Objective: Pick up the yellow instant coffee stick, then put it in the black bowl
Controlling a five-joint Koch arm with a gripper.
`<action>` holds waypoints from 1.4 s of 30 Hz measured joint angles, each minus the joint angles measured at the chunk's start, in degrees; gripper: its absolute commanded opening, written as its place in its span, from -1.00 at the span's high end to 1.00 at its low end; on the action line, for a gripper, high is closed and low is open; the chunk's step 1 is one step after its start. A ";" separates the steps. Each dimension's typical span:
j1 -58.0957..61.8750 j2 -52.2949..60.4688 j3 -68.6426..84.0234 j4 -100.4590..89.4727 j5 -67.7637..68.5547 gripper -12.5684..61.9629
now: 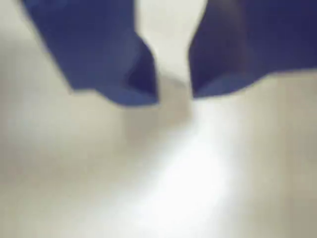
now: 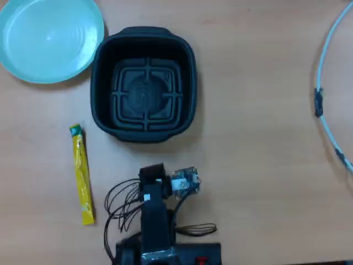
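Observation:
The yellow instant coffee stick (image 2: 81, 175) lies flat on the wooden table at the lower left of the overhead view, green end towards the top. The black bowl (image 2: 105, 83) stands empty at the upper middle, its ribbed bottom showing. My arm (image 2: 153, 212) is folded at the bottom middle, to the right of the stick and below the bowl. In the blurred wrist view my gripper (image 1: 174, 94) shows two blue jaws with a narrow gap and only bare table between them. Neither stick nor bowl shows in the wrist view.
A round light-blue plate (image 2: 49, 38) sits at the top left, beside the bowl. A white cable (image 2: 325, 72) curves along the right edge. Thin black wires (image 2: 118, 201) loop by the arm's base.

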 measured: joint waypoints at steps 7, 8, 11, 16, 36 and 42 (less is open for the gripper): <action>-1.05 0.00 -7.38 10.20 -0.97 0.67; -1.41 0.00 -9.32 11.34 -1.93 0.67; -2.37 -0.09 -14.94 15.91 -3.87 0.67; -6.24 -3.87 -26.10 23.47 -6.86 0.66; -22.68 -22.50 -57.48 43.86 -34.89 0.65; -29.44 -24.08 -57.57 43.86 -40.78 0.64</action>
